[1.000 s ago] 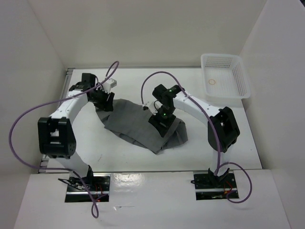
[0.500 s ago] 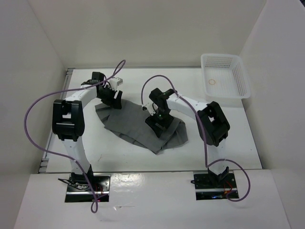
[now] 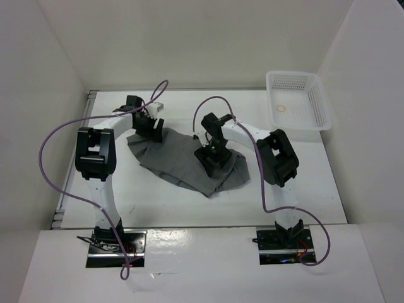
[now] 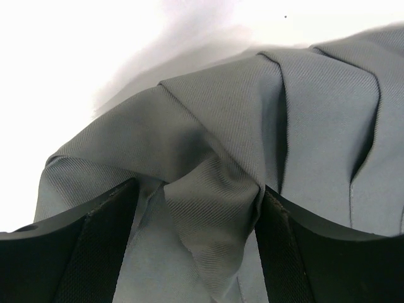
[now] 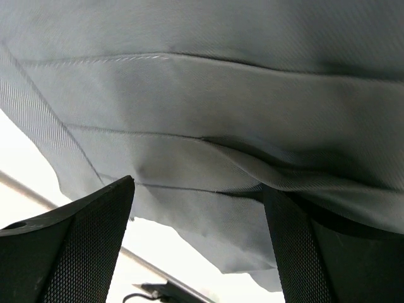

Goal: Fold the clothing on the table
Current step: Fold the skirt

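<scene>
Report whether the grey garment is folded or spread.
Loosely spread, not neatly folded: the clothing lies rumpled on the table with an irregular outline; a ridge of it bunches up inside the left hand.

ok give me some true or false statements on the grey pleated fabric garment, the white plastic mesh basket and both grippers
1. The soft grey pleated fabric garment lies on the flat white table. True.
2. The white plastic mesh basket holds part of the garment. False: it stands apart from it, in the far right corner.
3. A raised fold of the garment sits between the fingers of the left gripper. True.
4. The right gripper is shut. False: its jaws stand wide apart over the fabric.
5. The left gripper hovers over bare table. False: it is at the garment's far left edge.
</scene>
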Controlling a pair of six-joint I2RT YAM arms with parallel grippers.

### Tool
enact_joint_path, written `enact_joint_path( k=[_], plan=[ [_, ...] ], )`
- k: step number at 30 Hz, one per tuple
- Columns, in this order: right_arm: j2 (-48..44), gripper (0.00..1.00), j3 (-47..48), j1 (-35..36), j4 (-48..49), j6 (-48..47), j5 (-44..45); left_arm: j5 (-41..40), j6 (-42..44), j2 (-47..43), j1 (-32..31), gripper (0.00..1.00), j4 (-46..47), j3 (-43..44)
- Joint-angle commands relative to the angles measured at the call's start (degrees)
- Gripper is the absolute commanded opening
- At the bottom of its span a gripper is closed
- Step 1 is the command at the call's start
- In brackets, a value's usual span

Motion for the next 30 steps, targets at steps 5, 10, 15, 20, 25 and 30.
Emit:
enact_joint_path(
  k=[5,10,15,20,25,30],
  plan=[
    [1.2,0.87,3.1,-10.4,6.3,1.5,11.6,-7.6,0.0,-0.8,0.1,0.79,-6.0,-3.8],
    [1.8,0.88,7.3,-15.8,8.3,-0.1,16.7,-6.2,3.1,-5.1,0.1,0.79,-10.7,-7.3],
    [4.2,0.88,10.7,-16.4,11.4,-1.5,20.4,-1.2,6.0,-7.8,0.1,0.80,-16.9,-7.3],
    [8.8,0.88,15.4,-16.4,10.9,-1.5,18.4,3.8,8.6,-9.9,-1.7,0.81,-18.9,-8.5],
    [8.9,0.88,17.5,-14.5,10.3,-1.5,16.5,7.9,10.5,-11.7,-3.7,0.90,-22.6,-8.5],
    [4.2,0.89,19.8,-14.5,8.2,-4.1,13.2,8.4,11.0,-15.2,-3.7,0.90,-23.9,-5.7]
  ],
)
